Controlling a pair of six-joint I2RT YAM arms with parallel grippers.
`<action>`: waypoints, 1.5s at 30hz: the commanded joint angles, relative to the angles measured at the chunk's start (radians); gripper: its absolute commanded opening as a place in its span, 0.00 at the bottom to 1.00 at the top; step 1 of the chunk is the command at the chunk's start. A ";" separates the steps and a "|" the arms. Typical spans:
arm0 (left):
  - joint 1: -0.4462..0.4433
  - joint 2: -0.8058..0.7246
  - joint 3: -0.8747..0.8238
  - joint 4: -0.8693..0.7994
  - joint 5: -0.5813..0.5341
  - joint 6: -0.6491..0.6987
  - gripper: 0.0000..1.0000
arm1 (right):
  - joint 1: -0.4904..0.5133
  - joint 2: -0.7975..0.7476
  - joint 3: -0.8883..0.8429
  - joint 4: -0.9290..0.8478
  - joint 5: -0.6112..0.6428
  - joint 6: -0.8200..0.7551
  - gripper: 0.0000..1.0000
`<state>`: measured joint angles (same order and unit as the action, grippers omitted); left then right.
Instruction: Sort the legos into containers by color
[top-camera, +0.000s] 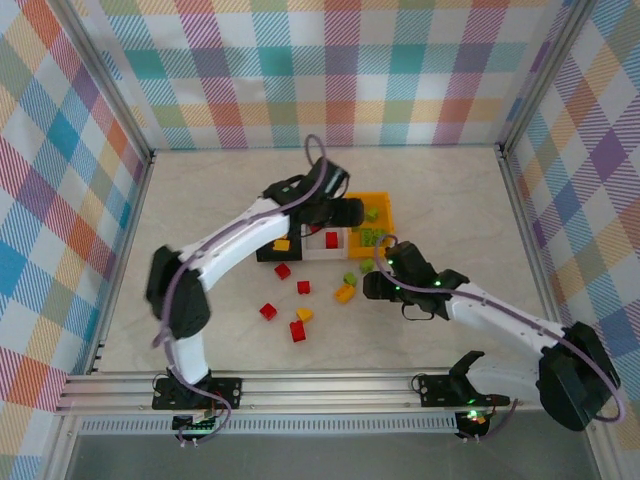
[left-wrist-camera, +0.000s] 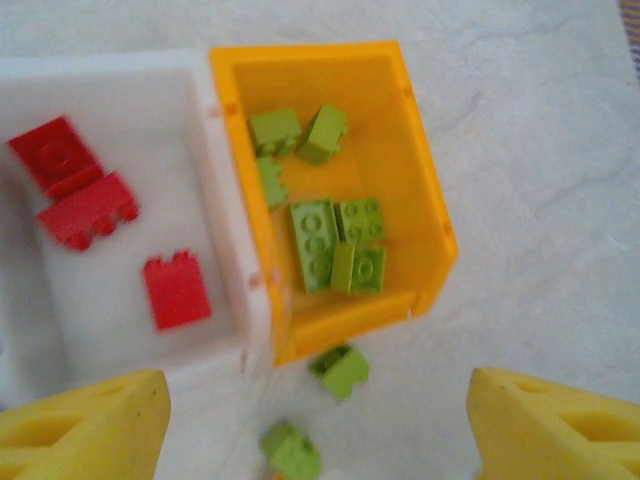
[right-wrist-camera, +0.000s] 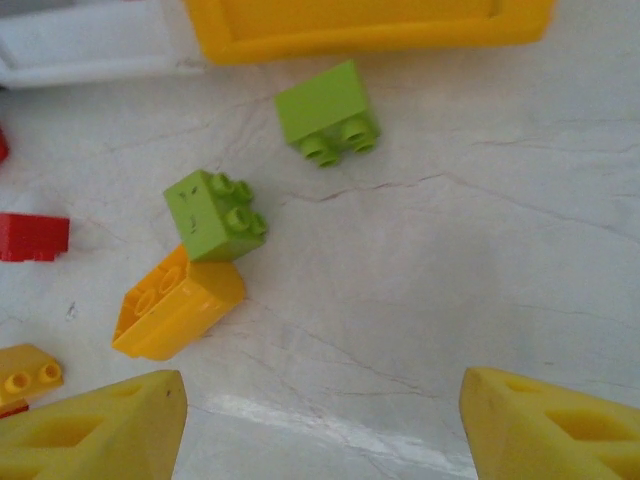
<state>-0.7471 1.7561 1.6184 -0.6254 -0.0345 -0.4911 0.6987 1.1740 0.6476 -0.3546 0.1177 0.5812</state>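
Sorting scene: my left gripper hung open and empty by the orange bin.
My right gripper, open too, could, I judged, drag along the yellow brick touching the green brick.

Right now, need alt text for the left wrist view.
Looking down, an orange bin holds about six lime green bricks, and the white bin beside it holds three red bricks. Two more green bricks lie on the table just outside the orange bin. The left gripper is open, its yellow fingers at the bottom corners.
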 joint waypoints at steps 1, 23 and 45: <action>-0.008 -0.167 -0.221 0.107 0.016 -0.041 1.00 | 0.040 0.079 0.060 0.072 -0.036 -0.029 0.74; 0.107 -0.860 -0.972 0.124 0.011 -0.210 1.00 | 0.136 0.491 0.262 0.051 -0.076 -0.086 0.72; 0.146 -0.871 -0.997 0.108 0.002 -0.207 1.00 | 0.137 0.257 0.260 0.024 -0.079 -0.092 0.33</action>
<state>-0.6167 0.9112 0.6407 -0.4953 -0.0189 -0.6891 0.8310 1.4532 0.8608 -0.3038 0.0628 0.5117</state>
